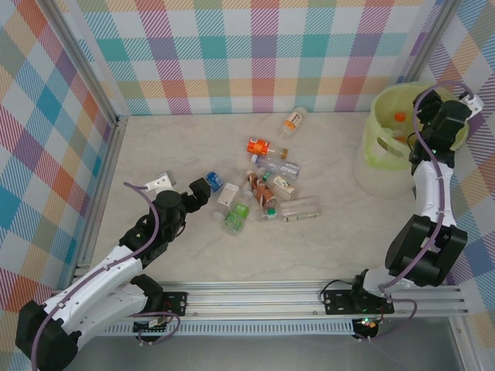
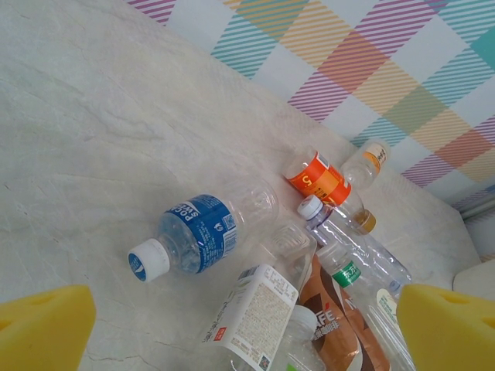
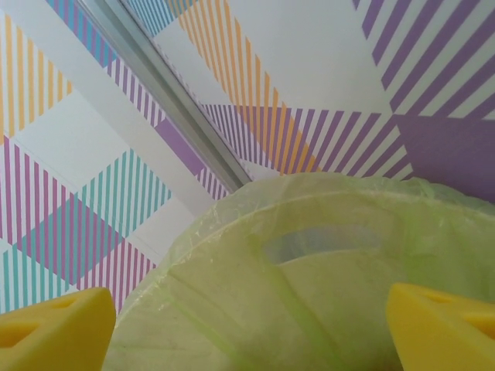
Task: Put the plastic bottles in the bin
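Lying scattered: about ten plastic bottles point(image 1: 259, 189) (an eleventh inside the bin point(image 1: 378, 149))

This is a robotics test cell in a lab, not a lived-in room. A pale, marble-patterned table point(image 1: 155, 255) is boxed in on three sides by flat panels point(image 1: 232, 54) printed with pastel plaid, set between bare aluminium posts point(image 1: 83, 73). A slotted aluminium rail point(image 1: 255, 309) runs along the table's near edge. The left arm point(image 1: 100, 282) and the right arm point(image 1: 429, 201) are bolted to it, with purple cables point(image 1: 157, 222) looped along them. Small indicator lights point(image 1: 366, 323) glow below the right arm's base.
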`<state>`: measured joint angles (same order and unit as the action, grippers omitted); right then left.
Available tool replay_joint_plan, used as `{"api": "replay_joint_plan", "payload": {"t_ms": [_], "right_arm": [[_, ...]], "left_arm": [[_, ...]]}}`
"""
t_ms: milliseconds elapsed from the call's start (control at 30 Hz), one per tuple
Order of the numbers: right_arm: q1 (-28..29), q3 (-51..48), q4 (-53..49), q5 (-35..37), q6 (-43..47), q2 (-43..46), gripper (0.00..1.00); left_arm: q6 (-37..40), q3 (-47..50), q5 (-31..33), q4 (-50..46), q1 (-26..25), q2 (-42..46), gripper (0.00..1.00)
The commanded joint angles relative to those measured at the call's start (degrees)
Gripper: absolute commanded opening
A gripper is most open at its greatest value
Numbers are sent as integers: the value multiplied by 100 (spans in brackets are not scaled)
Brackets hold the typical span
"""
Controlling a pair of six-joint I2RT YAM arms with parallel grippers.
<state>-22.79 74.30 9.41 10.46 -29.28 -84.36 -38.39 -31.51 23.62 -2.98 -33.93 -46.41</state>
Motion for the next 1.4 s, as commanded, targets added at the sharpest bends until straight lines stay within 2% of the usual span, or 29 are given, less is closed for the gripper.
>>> {"api": "replay_joint_plan", "payload": {"t_ms": [0,100,300,533,733,800,900,1133,1200,1367], "right_arm": [[8,-139,181,-40,151,455,95],[17,-331,192,-460,335,728,100],[16,-587,112,-1519,1282,1136,100],[66,-910,-74,-3261,2022,1623,100],[333,-1093,-565,-4246,3078,2018,100],[524,-1011,-1143,-4575,3861,2138,100],[991,-899,-2216,-4586,4968,2370,100],[1950,-1387,-3608,-4541,6408,2783,100],[2228,-1476,-3854,-4131,6642,2730,100],[3135,-1631,-4486,-2442,7282,2119,100]], "left_arm": [[-99,90,19,-106,62,72,100],[-100,83,-2,-115,62,52,100],[-87,83,20,-13,67,-57,100],[-47,-172,-292,67,84,-305,100],[139,-382,-336,97,106,-460,100],[150,-408,-348,115,113,-504,100],[142,-446,-408,134,120,-574,100],[159,-487,-424,287,146,-714,100],[188,-512,-454,301,158,-749,100],[170,-541,-542,298,181,-831,100]]}}
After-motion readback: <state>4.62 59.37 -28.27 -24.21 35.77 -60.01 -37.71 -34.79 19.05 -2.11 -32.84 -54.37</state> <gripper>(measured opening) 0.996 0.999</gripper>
